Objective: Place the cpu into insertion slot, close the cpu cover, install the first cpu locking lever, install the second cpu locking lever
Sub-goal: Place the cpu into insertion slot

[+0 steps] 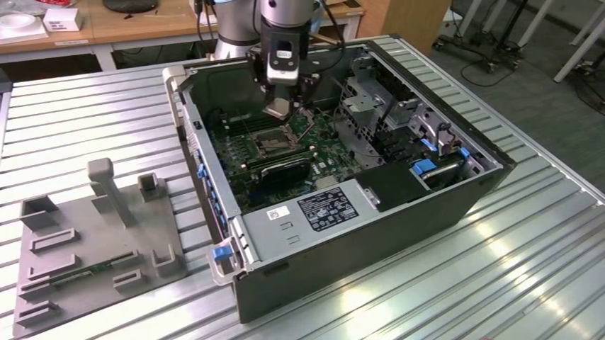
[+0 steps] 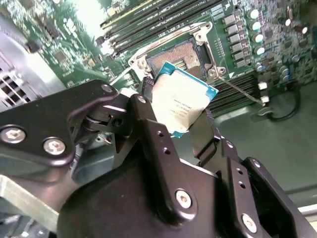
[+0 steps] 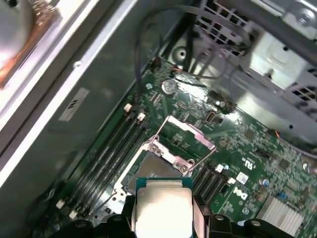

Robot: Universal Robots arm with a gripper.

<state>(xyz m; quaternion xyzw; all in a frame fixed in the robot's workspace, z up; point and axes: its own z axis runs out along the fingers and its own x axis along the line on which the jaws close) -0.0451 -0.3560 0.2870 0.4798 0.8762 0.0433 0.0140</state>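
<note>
My gripper point(image 1: 282, 106) hangs inside the open computer case, shut on the cpu point(image 1: 280, 108), a small square chip with a silver-tan top. It hovers a little above the insertion slot point(image 1: 270, 144) on the green board. In the second wrist view the cpu point(image 2: 182, 101) sits tilted between the black fingers point(image 2: 148, 121), with the insertion slot point(image 2: 181, 56) just beyond it, its gold pin field bare. In the first wrist view the cpu point(image 3: 162, 207) is close over the insertion slot point(image 3: 148, 168), and the cpu cover point(image 3: 187, 135) stands swung open behind the slot.
Long black memory slots point(image 3: 106, 153) run beside the socket. A metal drive cage point(image 1: 373, 103) and the case walls point(image 1: 194, 142) close in the board. A thin locking lever point(image 2: 240, 91) sticks out beside the socket. A grey fixture tray point(image 1: 95, 241) lies at the exterior view's left.
</note>
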